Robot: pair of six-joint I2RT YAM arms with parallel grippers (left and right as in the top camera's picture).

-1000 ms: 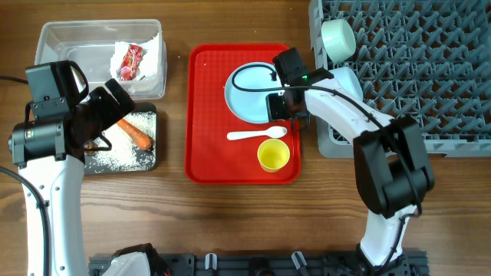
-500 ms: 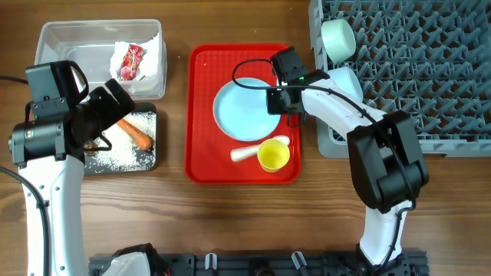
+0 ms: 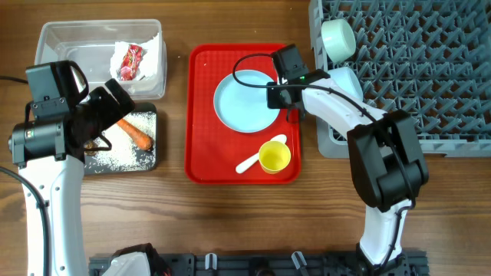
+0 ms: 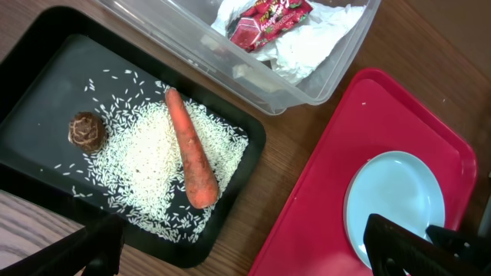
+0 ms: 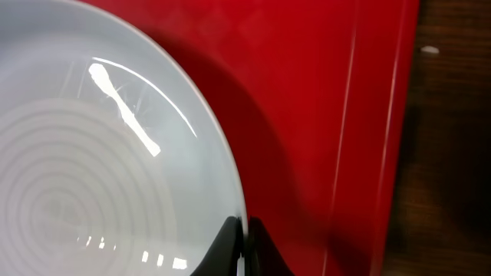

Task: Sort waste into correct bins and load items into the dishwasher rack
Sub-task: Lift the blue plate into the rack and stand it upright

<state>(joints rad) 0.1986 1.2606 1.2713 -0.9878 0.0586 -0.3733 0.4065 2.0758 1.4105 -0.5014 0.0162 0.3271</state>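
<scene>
Plate point(image 3: 244, 103) lies on the red tray point(image 3: 203, 146), our right jaws clenched on its rim nearest the rack point(image 3: 414, 77); left jaws hang released over the black tray point(image 4: 42, 84). We fear the thin edge-pinch slipping on lifting, dropping it onto the cup point(image 3: 274, 156)

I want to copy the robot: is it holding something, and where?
The right end effector pinches the pale blue plate by its rim; the left end effector holds nothing.
</scene>
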